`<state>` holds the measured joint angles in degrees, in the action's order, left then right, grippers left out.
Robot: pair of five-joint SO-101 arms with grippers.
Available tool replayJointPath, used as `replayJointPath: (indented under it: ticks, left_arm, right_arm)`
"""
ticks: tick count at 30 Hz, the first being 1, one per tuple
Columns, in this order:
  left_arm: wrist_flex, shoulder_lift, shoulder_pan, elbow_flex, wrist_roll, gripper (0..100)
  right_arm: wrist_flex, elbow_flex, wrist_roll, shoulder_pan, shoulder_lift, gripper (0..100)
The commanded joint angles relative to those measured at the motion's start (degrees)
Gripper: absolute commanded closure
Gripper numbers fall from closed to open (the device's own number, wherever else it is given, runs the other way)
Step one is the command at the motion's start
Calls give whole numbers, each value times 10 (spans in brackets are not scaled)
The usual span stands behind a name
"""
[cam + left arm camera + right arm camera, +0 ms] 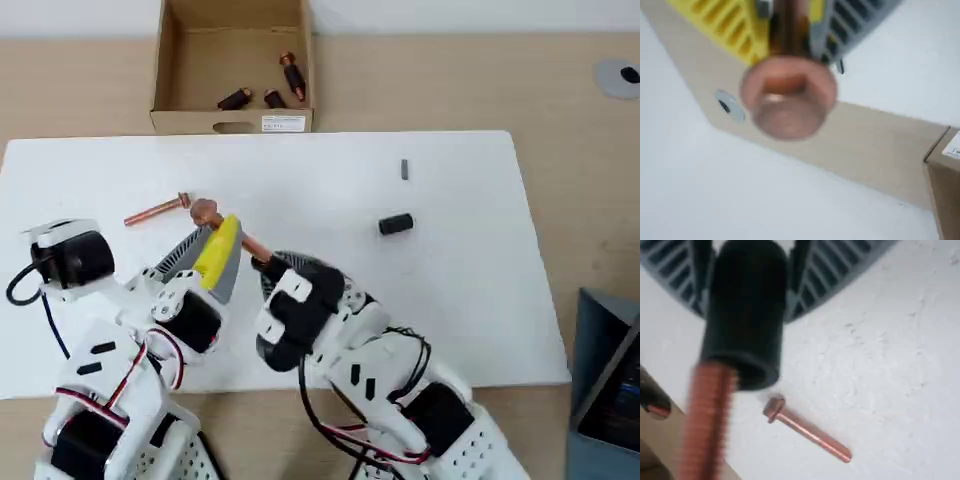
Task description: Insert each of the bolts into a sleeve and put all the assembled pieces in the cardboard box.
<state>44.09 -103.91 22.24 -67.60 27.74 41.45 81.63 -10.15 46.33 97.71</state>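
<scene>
L gripper (214,228) (790,20) is over the left part of the white mat (450,300), jaws (one yellow, one grey) clamped on the held bolt (245,243) (787,95) just behind its head. The shank slants off toward R gripper (747,270), whose grey jaws are closed around the held sleeve (268,265) (745,310), a black one. The bolt's threaded end (707,415) meets the sleeve's open mouth; can't tell if it's actually inside, since in the R wrist view it overlaps the rim. A loose bolt (155,210) (807,430) lies flat on the mat just beside L gripper, w/ nothing holding it. A spare sleeve (396,224) lies on the mat's right half, well apart from both arms, w/ a small dark bit (404,169) beyond it. The cardboard box (165,70) (945,185) stands on the tabletop (560,100) at the mat's far edge, w/ three assembled pieces (292,75) inside, near its right wall. A grey disc (620,75) (730,105) sits at the tabletop's far-right corner.
</scene>
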Motion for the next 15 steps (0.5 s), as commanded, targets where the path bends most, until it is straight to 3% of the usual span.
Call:
replayJointPath:
  ticks: [1,15]
  left_arm:
    - [-17,-6,2,0,0,998]
    - [-15,-6,-36,0,-25,998]
  right_arm:
    - [-18,-6,-5,10,6,989]
    - [-19,-4,-5,7,6,989]
